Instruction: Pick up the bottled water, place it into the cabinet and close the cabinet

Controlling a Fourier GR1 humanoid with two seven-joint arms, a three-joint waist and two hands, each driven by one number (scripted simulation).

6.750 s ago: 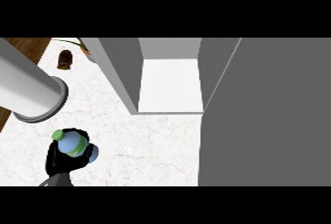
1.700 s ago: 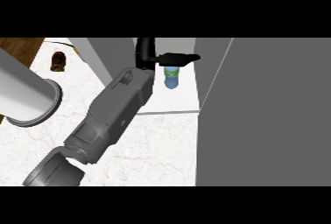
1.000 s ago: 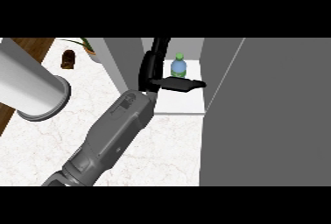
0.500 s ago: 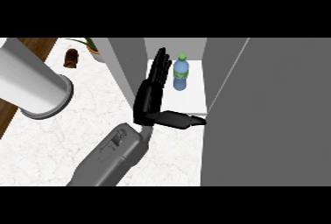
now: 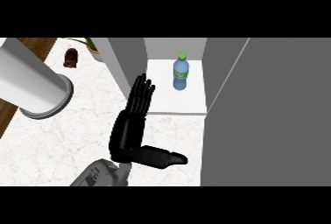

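The bottled water (image 5: 180, 74), blue with a green cap and a green label, stands upright on the white floor of the cabinet (image 5: 169, 103), towards its back. My left hand (image 5: 132, 124) is open in front of the cabinet's left wall. Its fingers point straight up and the thumb sticks out to the right. It holds nothing and is well clear of the bottle, down and to the left of it. The cabinet's grey door (image 5: 278, 113) stands open and fills the right side of the view. My right hand does not show.
A thick pale cylinder (image 5: 32, 83) slants across the upper left. A small brown object (image 5: 70, 57) and a potted plant (image 5: 91, 44) sit at the back left on the white marble counter (image 5: 65, 140).
My left hand carried the bottle into the cabinet, set it upright and let go. It has since drawn back out towards me with its fingers straight.
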